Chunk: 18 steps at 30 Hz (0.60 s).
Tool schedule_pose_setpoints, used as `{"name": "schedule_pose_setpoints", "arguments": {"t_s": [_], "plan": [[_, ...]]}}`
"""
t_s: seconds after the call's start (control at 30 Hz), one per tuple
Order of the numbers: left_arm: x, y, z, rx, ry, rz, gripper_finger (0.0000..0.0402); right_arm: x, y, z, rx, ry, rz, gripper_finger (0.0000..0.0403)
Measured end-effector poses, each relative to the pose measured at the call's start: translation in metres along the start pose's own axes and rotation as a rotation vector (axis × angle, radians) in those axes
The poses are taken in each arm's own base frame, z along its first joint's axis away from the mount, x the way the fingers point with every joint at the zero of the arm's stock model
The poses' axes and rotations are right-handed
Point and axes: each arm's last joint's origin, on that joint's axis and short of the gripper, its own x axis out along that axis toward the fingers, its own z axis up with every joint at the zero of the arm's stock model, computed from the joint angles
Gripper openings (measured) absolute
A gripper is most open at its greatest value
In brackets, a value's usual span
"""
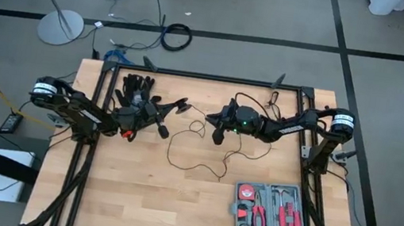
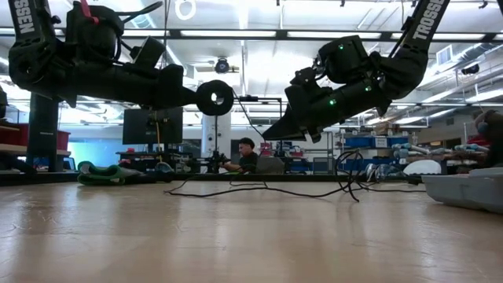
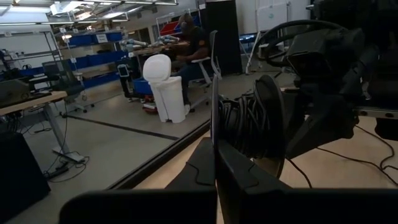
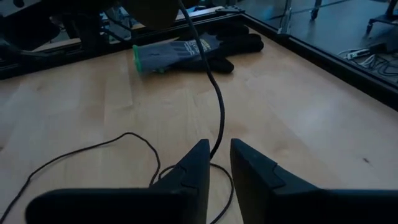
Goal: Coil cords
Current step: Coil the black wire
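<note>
From above, two dark arms reach inward over one wooden table [image 1: 133, 199]. The left gripper [image 1: 173, 107] sits left of centre, clamped on the small round disc [image 1: 182, 105] at one end of the single thin black wire [image 1: 188, 155], which trails in loose loops across the middle of the board. The right gripper [image 1: 218, 135] hangs right of centre, just above that wire. One black glove [image 1: 136, 87] lies near the table's far left corner, and one grey tool case [image 1: 269, 213] holding red-handled tools sits near the front right. In the low view, both arms hover above the tabletop: the disc [image 2: 214, 97] is raised well off the wood at the tip of the left gripper [image 2: 206, 97], and the wire [image 2: 259, 189] droops from it to lie along the surface, while the right gripper [image 2: 275, 132] points mostly sideways to the left nearby. One person [image 2: 247, 156] sits in the room behind. In the left wrist view, the disc [image 3: 264, 121] stands on edge, with several turns of wire [image 3: 239, 127] wound on it, pinched in the shut left gripper [image 3: 214, 149]. In the right wrist view, the right gripper [image 4: 219, 155] has its fingers [image 4: 196, 165] slightly parted, and the wire [image 4: 214, 93] runs down between them without being squeezed; the glove [image 4: 193, 50] lies beyond on the wood.
</note>
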Motion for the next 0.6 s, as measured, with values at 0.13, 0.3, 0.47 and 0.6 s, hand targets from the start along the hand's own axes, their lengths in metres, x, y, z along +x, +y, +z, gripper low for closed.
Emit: {"name": "schedule_pose_setpoints", "arguments": {"t_s": [0.13, 0.3, 0.47, 0.6], "plan": [[0.000, 0.000, 0.001, -0.003, -0.005, 0.001, 0.0000, 0.000, 0.001, 0.000, 0.009, 0.001, 0.005, 0.0078], [0.000, 0.000, 0.002, -0.014, -0.022, 0.003, 0.0000, 0.000, 0.008, -0.003, 0.023, 0.011, 0.039, 0.0082], [0.000, 0.000, 0.002, -0.021, -0.022, 0.003, 0.0000, 0.001, 0.015, -0.006, 0.016, 0.019, 0.064, 0.0077], [0.000, 0.000, 0.003, -0.023, -0.025, 0.003, 0.0000, 0.001, 0.016, -0.004, 0.030, -0.015, 0.054, 0.0072]]}}
